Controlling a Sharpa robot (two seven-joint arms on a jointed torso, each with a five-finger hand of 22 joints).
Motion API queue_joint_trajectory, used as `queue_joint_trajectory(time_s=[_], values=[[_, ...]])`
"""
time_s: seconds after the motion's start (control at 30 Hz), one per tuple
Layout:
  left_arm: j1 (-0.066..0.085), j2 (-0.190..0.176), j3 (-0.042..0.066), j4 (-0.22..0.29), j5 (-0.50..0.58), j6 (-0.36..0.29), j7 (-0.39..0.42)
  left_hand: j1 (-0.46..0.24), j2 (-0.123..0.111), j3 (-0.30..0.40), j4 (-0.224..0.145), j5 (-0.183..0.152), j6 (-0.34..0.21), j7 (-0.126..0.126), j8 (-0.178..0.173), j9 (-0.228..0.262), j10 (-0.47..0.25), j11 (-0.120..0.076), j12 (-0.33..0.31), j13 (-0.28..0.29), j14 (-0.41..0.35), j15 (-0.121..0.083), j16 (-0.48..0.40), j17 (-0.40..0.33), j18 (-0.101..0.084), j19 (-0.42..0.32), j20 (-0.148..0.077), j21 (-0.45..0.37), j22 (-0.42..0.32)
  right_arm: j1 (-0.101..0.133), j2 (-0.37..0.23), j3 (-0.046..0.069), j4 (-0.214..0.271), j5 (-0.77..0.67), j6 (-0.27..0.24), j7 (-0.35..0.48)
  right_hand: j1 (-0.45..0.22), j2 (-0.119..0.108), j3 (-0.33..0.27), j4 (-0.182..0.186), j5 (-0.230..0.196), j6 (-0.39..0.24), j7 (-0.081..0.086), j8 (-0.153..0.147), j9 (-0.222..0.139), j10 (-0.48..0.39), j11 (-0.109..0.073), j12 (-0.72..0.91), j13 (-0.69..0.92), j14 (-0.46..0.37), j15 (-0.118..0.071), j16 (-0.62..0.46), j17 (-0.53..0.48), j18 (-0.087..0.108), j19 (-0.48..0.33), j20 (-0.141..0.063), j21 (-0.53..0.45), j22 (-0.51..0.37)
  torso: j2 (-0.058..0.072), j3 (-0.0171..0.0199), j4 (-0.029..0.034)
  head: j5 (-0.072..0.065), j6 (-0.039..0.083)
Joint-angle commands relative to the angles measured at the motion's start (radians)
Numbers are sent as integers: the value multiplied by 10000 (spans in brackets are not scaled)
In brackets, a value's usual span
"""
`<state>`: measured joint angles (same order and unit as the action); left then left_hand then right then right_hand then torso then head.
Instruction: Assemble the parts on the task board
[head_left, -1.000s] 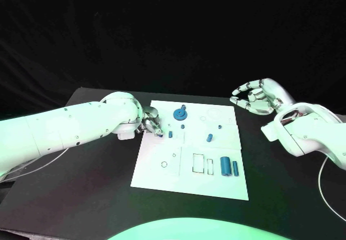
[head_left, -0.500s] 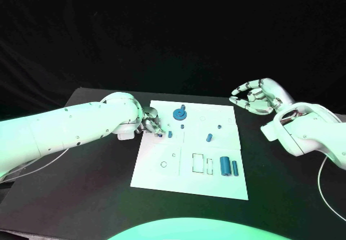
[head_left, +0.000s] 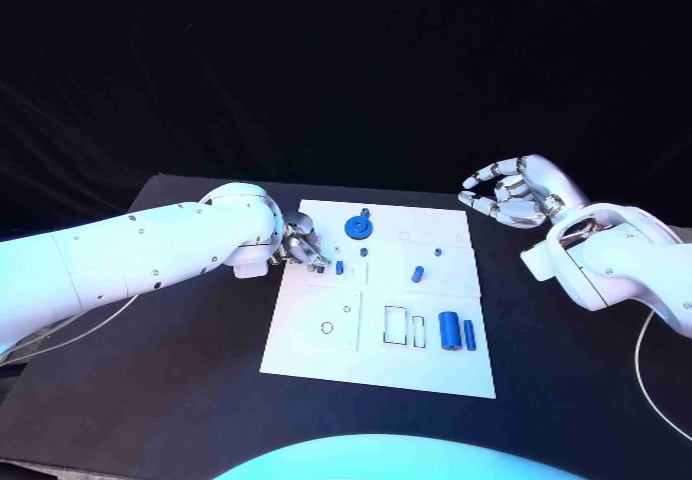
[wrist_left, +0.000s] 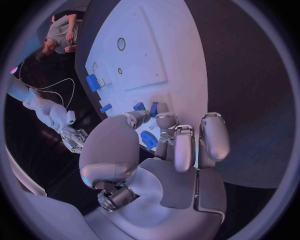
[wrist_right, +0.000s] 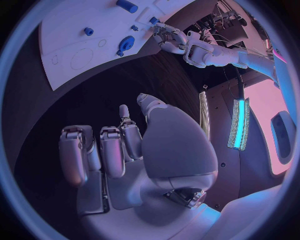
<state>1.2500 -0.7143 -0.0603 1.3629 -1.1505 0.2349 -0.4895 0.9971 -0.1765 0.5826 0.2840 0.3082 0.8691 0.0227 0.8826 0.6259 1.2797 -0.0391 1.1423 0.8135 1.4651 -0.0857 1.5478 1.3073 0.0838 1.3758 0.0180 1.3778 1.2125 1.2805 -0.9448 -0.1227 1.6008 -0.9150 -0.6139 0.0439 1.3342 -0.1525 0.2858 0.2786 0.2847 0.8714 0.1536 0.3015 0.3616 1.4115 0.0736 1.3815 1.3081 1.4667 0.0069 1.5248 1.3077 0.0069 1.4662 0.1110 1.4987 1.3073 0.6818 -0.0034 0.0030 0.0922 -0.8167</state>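
The white task board (head_left: 325, 350) lies in the middle of the black table. My left hand (head_left: 303, 247) reaches in over its far left edge. In the left wrist view a small blue peg shows beyond the thumb and a fingertip (wrist_left: 164, 107); the same peg (head_left: 339, 267) stands upright on the board. A blue gear (head_left: 358, 228) lies just beyond the hand. A tilted blue peg (head_left: 417, 273) and two blue cylinders (head_left: 450, 330) lie further right. My right hand (head_left: 512, 195) hovers off the board's far right corner, fingers curled, holding nothing.
The board shows outlined slots (head_left: 394, 325) and a small ring mark (head_left: 327, 327) near its front. Black table surface (head_left: 159, 380) stretches to both sides of the board. A white cable (head_left: 656, 390) runs along the table's right side.
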Motion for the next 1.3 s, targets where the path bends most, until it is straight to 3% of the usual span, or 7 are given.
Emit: queue_joint_trajectory(time_s=[0.03, 0.67, 0.9, 1.0, 1.07, 1.13, 1.3], values=[[-7, 1, -3, -13, 27, 206, -52, -114, -40, -171, 33, 57, 32, 58, 6, -32, 75, 2, 47, -3, 965, -73, 60, 2302, -73, 67, 14, 47, 1, -5, -9, 0, 19, -48, 104, 28, -109, -21, 33, 18, 60, -51, 16, 28, 12, -10, -27, -9, 708, 743, -88, -40, 1316, 129, 610, -67, -36, 2218, -5, -4, 7, -4, -4], [-9, -189, 44, 119, 385, -836, 67, -1242, 137, -1508, 108, -16, 99, 37, 8, -248, 93, -12, 47, 2, 966, -82, 65, 2307, -66, 55, 9, 20, -8, -6, -16, 0, 3, -48, 92, 48, -129, -35, 31, 23, 56, -61, 16, 33, 13, -24, -27, -26, 691, 739, -88, -48, 1297, 134, 599, -67, -57, 2208, -1, -7, 4, 2, 10], [-6, -305, 134, 193, 1179, -2617, 1060, -1211, 197, -1742, 91, 65, -491, 251, -187, -378, -1028, 171, -1152, -1761, 722, 50, -389, 1488, 145, -529, 96, -648, -1080, -8, -14, 0, -28, -48, 66, 64, -129, -35, 31, 23, 56, -61, 16, 33, 13, -24, -27, -26, 691, 739, -88, -48, 1297, 134, 599, -67, -57, 2208, -16, 6, 10, -24, 30], [-5, -274, 150, 205, 1800, -3528, 2330, -371, 168, -1775, 28, 141, -1884, 932, -733, -642, -2921, 831, -2347, -2803, -686, 646, -2384, -1407, 830, -2979, 533, -3484, -4977, -15, -7, 0, -60, -47, 52, 78, -132, -35, 34, 23, 58, -64, 16, 35, 14, -25, -27, -28, 688, 738, -88, -49, 1295, 135, 597, -68, -61, 2206, -10, 1, 15, -88, 69], [-6, -220, 151, 207, 1875, -3855, 3037, 631, 18, -1641, -127, 185, -2331, 1245, -1007, -846, -3657, 1108, -2717, -3037, -1238, 874, -3011, -2249, 950, -3448, 712, -4205, -5762, -22, -4, 0, -79, -41, 49, 88, -133, -35, 36, 24, 58, -65, 15, 36, 14, -26, -28, -30, 687, 738, -88, -50, 1294, 136, 595, -68, -63, 2205, -11, -6, 15, -100, 76], [-7, -147, 137, 205, 1625, -4131, 3704, 1585, -200, -1618, -113, 131, -2658, 1529, -1362, -1187, -4584, 1440, -3352, -3495, -3054, 1192, -5085, -4770, 957, -3855, 1033, -5015, -6232, -26, -1, 0, -91, -33, 48, 99, -133, -35, 37, 23, 59, -66, 15, 37, 15, -31, -28, -35, 682, 735, -88, -55, 1279, 141, 583, -68, -85, 2193, -6, 0, 3, -134, 113], [-32, 124, 43, 90, -13, -4685, 4913, 3581, -457, -942, -1010, 128, -2884, 1614, -2035, -1900, -5090, 1546, -4337, -4435, -3337, 1270, -5374, -5404, 1008, -3663, 1144, -5427, -6545, -36, 12, 0, -110, -10, 50, 139, -116, -37, 60, 7, 68, -78, 13, 44, 17, -218, -31, -258, 463, 692, -90, -127, 1105, 193, 469, -69, -285, 2085, -12, -3, -5, -219, 192]])
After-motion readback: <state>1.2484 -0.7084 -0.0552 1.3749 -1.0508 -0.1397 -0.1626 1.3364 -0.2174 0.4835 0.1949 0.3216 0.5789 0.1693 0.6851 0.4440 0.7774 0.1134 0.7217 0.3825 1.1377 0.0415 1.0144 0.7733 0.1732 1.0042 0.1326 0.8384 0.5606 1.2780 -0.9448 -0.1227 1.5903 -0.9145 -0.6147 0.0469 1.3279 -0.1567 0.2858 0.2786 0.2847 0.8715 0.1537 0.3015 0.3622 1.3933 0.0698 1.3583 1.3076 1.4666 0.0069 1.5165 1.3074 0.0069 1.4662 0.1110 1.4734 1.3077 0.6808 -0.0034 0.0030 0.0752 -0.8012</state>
